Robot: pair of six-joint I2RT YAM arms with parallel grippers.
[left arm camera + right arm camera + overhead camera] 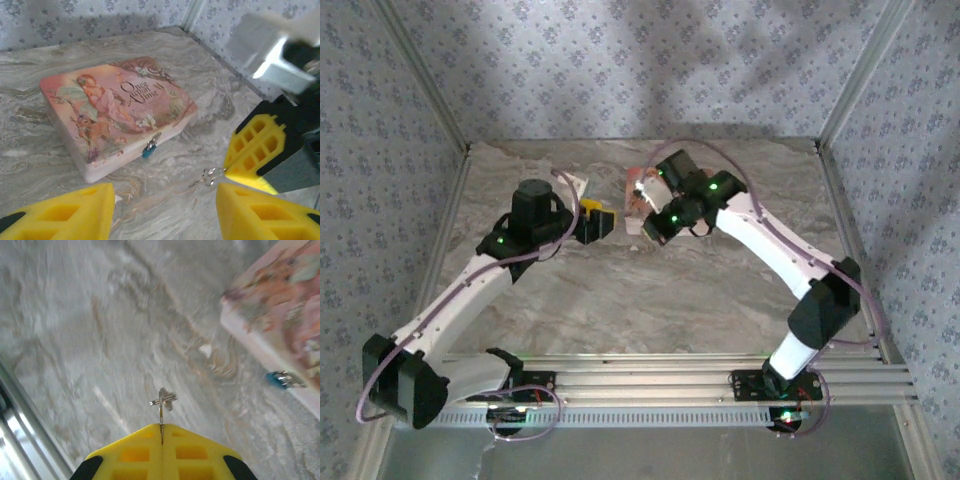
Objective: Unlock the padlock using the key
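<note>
The tiny blue padlock [148, 150] hangs on the clasp at the front of the pink floral box [117, 107], which lies flat on the table. My right gripper [161, 429] is shut on the small silver key [162, 401], whose ring end sticks out past the fingertips. In the left wrist view the key [210, 176] hangs well above the table, right of the padlock and apart from it. The padlock [280, 380] shows at the right edge of the right wrist view. My left gripper [162, 215] is open, with nothing between its fingers, a short way left of the box.
The marble-patterned table [650, 300] is walled by patterned panels with metal corner posts [850, 85]. The right arm's yellow fingers [255, 147] and grey wrist crowd the space above the box. A metal rail [670, 375] runs along the near edge.
</note>
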